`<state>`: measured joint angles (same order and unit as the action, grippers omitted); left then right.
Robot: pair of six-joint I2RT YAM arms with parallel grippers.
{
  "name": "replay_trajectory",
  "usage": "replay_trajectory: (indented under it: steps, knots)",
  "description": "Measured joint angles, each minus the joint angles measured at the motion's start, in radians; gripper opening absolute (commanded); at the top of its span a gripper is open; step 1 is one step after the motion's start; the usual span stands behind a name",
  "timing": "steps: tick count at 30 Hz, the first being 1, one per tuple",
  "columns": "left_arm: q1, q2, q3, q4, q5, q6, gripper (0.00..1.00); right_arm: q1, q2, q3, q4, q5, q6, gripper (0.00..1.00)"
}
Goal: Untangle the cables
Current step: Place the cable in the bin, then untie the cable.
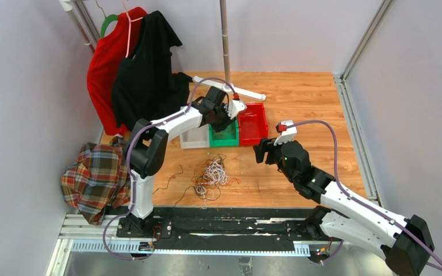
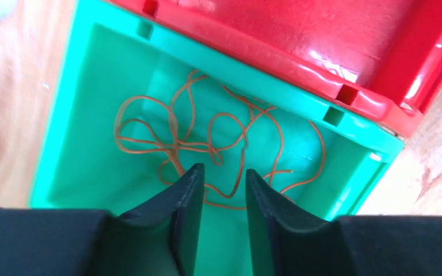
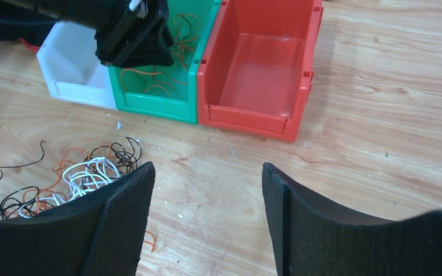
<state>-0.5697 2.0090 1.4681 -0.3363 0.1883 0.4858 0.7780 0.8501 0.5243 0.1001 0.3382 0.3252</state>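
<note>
The left gripper (image 2: 224,170), jaws narrowly parted and empty, above orange cables (image 2: 213,146) in green bin (image 2: 75,126); right gripper (image 3: 207,169) wide open, empty.

- The whole surface (image 1: 305,98) is viewed from high behind the arm bases, facing its far edge.
- The green bin (image 2: 92,161) is viewed closely from above by the left wrist.
- The green bin and the cables (image 3: 89,172) are viewed obliquely from the right wrist; both are shared with the top view.

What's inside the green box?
Thin orange wires lie looped on the green bin's floor. The left gripper hides part of the floor.
</note>
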Motion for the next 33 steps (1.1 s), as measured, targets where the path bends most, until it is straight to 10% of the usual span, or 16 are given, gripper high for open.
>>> replay_trajectory:
  steps: [5, 16, 33]
  knots:
    - [0.000, -0.030, 0.131, -0.182, 0.023, 0.010, 0.99, -0.013, -0.003, 0.000, -0.003, -0.025, -0.003, 0.71]
    - [0.000, -0.402, 0.139, -0.472, 0.181, 0.066, 0.98, -0.018, -0.003, 0.048, -0.020, -0.084, -0.041, 0.77]
    - [0.000, -0.686, -0.451, -0.577, 0.359, 0.214, 0.83, -0.043, -0.017, -0.027, -0.015, -0.204, -0.012, 0.61]
